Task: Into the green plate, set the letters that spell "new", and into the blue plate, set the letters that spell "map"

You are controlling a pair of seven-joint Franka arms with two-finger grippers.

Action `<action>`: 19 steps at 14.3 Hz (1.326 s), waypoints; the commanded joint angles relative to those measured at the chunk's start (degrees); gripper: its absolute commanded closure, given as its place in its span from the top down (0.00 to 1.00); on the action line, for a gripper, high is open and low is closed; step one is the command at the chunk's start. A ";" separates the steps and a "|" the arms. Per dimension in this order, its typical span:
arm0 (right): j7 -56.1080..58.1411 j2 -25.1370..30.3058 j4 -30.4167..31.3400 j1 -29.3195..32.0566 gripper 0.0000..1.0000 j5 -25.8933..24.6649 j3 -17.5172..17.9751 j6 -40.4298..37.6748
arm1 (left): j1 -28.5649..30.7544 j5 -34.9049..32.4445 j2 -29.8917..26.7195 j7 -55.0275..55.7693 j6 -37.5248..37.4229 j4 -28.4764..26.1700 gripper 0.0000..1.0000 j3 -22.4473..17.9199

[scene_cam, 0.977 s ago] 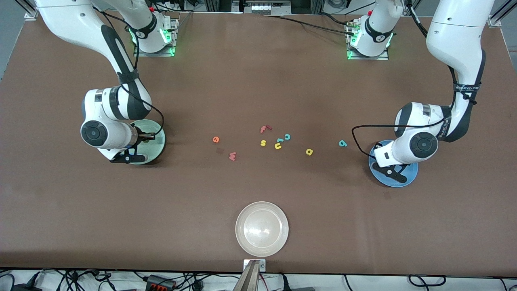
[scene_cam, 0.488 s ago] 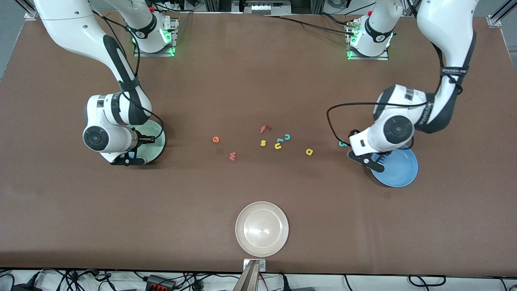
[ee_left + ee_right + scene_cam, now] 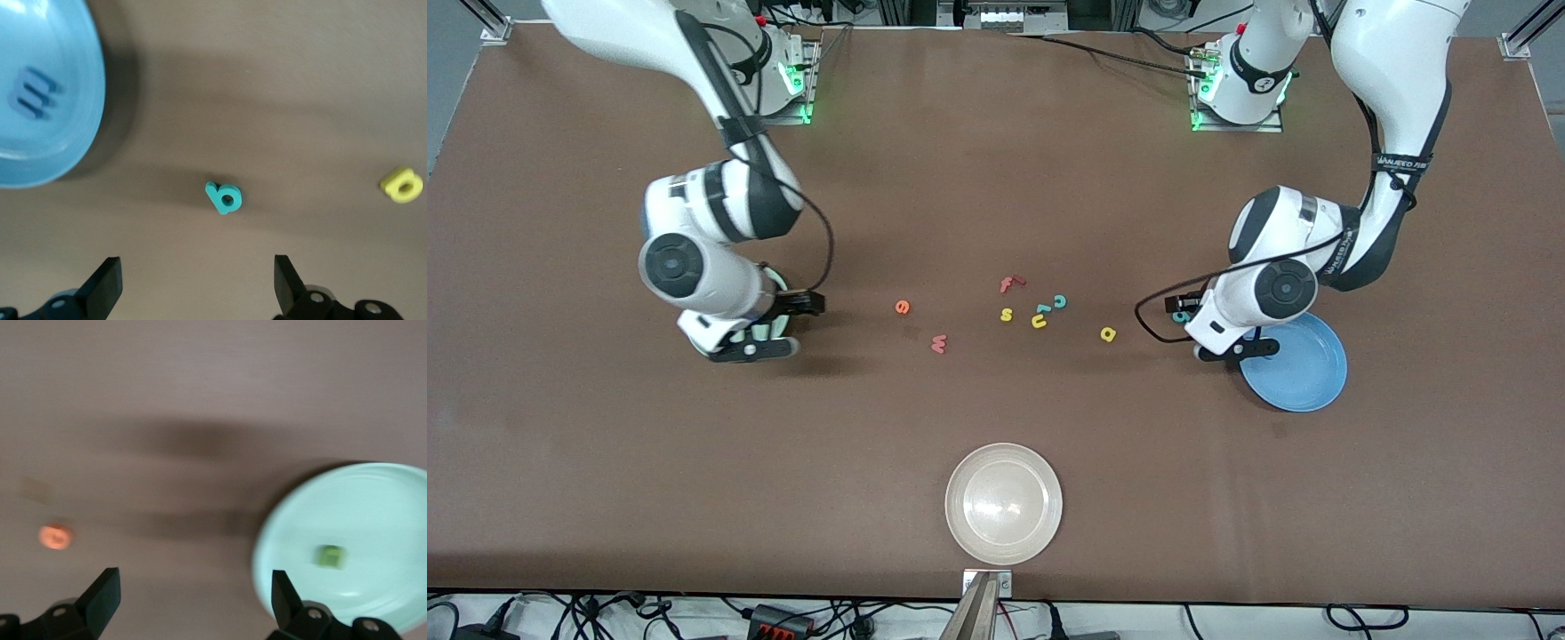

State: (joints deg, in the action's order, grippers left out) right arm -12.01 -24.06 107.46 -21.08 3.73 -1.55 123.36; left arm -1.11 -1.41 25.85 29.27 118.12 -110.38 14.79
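Right gripper (image 3: pixel 190 603) is up in the air with its fingers spread wide and nothing between them; it hangs over the edge of the green plate (image 3: pixel 373 500) at the right arm's end of the table, and the green n (image 3: pixel 329 556) lies in that plate, just off from one fingertip; the orange e (image 3: pixel 903 307) is on bare table a bit off from the other fingertip, toward the middle; the w (image 3: pixel 938 343) lies near the e, closer to the front camera.

Middle of the table has the leftovers bunched up — f (image 3: pixel 1009 284), s (image 3: pixel 1007 314), u (image 3: pixel 1040 321), c (image 3: pixel 1060 300); the beige plate (image 3: pixel 1004 503) sits nearest the front camera.

Then the yellow p (image 3: pixel 1108 334), apart from that bunch; left gripper (image 3: pixel 197 290) is also wide apart and empty, hovering over the table with the teal a (image 3: pixel 224 198) lying right between the lines of its fingers; the blue plate (image 3: pixel 80 127) is just beside it at the left arm's end — the m (image 3: pixel 31 93) is in it.
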 commanded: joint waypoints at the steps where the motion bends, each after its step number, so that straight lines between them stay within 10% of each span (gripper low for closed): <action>1: -7.02 -2.47 0.12 -5.62 1.00 1.19 -0.30 3.98 | 2.87 2.47 -0.72 4.04 6.48 -4.82 1.00 0.41; 5: -18.90 -6.07 0.20 -10.11 0.96 1.10 -0.38 8.12 | 1.29 2.29 -0.11 7.03 14.49 -9.32 0.97 0.33; 9: -28.23 -8.10 0.20 -14.16 0.88 1.10 -0.30 11.47 | 1.29 2.20 1.48 9.67 16.52 -9.41 0.67 0.41; 14: -30.69 -9.33 0.20 -14.43 0.74 1.19 -0.30 12.69 | 1.20 2.20 3.59 9.67 21.98 -9.85 0.58 0.41; 19: -32.02 -10.21 0.03 -14.34 0.68 1.45 -0.30 13.75 | 1.02 2.20 3.77 8.97 21.98 -9.85 0.13 0.41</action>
State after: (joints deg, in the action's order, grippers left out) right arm -43.01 -34.07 107.63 -35.38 4.26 -1.75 136.57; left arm 0.12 -0.02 29.42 38.78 139.51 -119.98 15.27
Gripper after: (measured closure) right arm 0.286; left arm 0.573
